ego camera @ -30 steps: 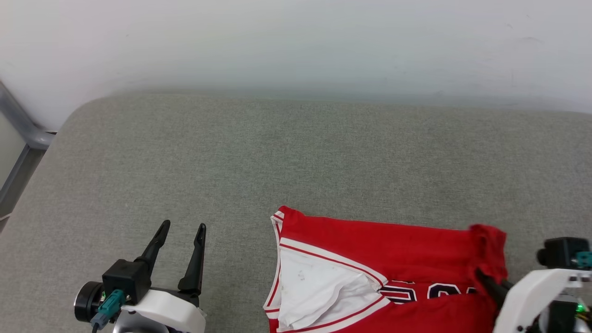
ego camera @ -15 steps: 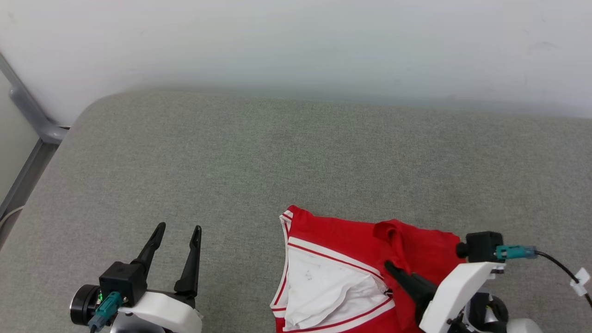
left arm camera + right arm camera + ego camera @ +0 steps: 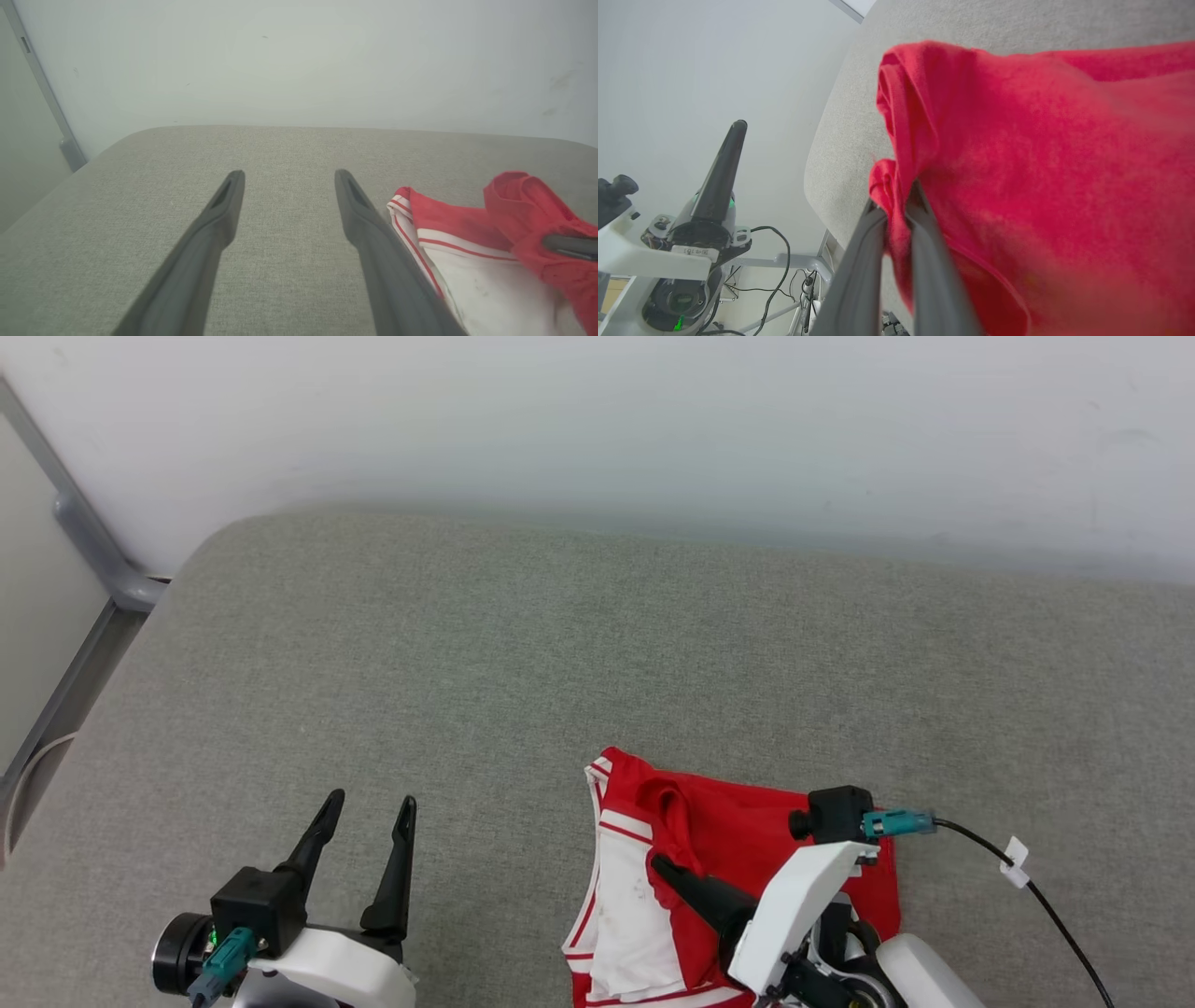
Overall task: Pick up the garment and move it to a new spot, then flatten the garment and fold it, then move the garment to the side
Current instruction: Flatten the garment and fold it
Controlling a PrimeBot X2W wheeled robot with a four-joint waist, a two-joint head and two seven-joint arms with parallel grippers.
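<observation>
The garment (image 3: pixel 738 814), a red jersey with a white sleeve panel and red-white trim, lies bunched at the near edge of the grey cushion (image 3: pixel 597 653). My right gripper (image 3: pixel 661 866) is shut on a red edge of it and holds that edge lifted over the white part. In the right wrist view the fingers pinch the red fabric (image 3: pixel 1017 154) at the gripper (image 3: pixel 899 198). My left gripper (image 3: pixel 369 800) stands open and empty over bare cushion, to the garment's left. The left wrist view has the gripper (image 3: pixel 288 173) beside the garment (image 3: pixel 448 219).
A white wall (image 3: pixel 597 420) backs the cushion. A grey metal frame (image 3: pixel 89 546) runs along the left side. My right wrist's black cable with a white tag (image 3: pixel 1013 861) trails over the cushion to the right. Bare cushion stretches behind and left of the garment.
My right gripper has carried the garment's right edge leftward across the shirt, doubling it over and hiding the print. The head view has shifted a little. The left gripper stays open in place.
</observation>
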